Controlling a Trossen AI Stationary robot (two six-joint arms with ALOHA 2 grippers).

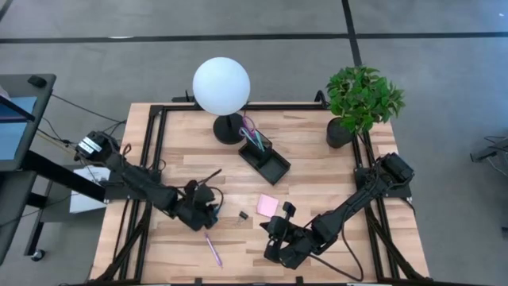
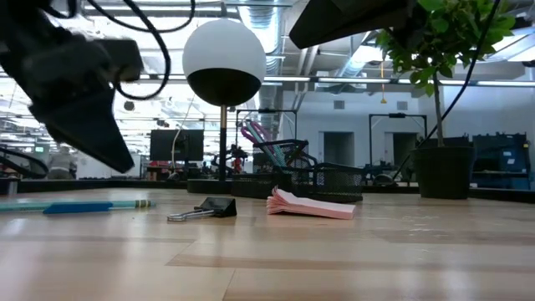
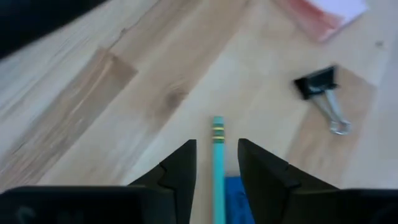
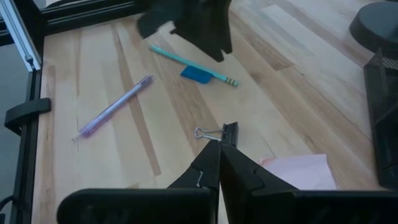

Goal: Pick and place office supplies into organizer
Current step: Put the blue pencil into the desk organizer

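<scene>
We see two arms built of dark, nearly black segments, with black cables looping along the links. At the table's left edge, the left arm's shoulder end carries a small white block with dark markings, while the right arm is dark throughout. Each arm ends in two black, wedge-shaped fingers [image 3: 184, 167] that taper toward blunt tips.

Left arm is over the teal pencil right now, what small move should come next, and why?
Probably lower the left end effector straight down, then close. Its fingers stand apart with the thin teal pencil lined up between them, lying flat on the wooden table beside a small blue block. In the right wrist view it seems to hover above the pencil.
</scene>
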